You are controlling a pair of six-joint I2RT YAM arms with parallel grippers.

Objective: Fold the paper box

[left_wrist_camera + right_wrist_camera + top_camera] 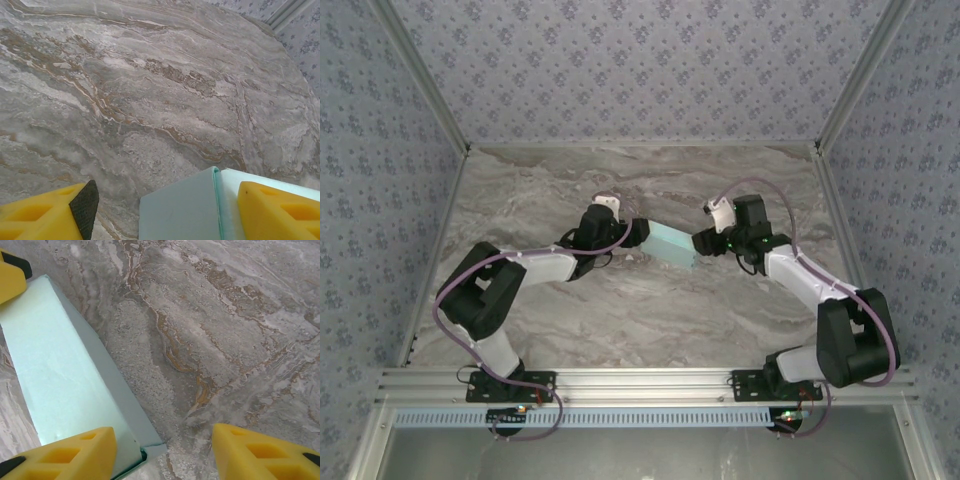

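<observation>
The paper box [672, 246] is a pale light-blue rectangular box lying on the marble table between my two grippers. My left gripper [642, 236] stands open at the box's left end. In the left wrist view the box [180, 210] sits between the yellow fingers [280, 210]; the right one rests against its lighter face and the left one stands apart from it. My right gripper [703, 243] is open at the box's right end. In the right wrist view its left finger [70, 455] lies over the box [60, 370], whose end flap [152, 449] shows a small gap.
The marble table [620, 310] is bare around the box. Patterned walls and metal corner posts [840, 95] close in the back and sides. An aluminium rail [640, 380] carrying both arm bases runs along the near edge.
</observation>
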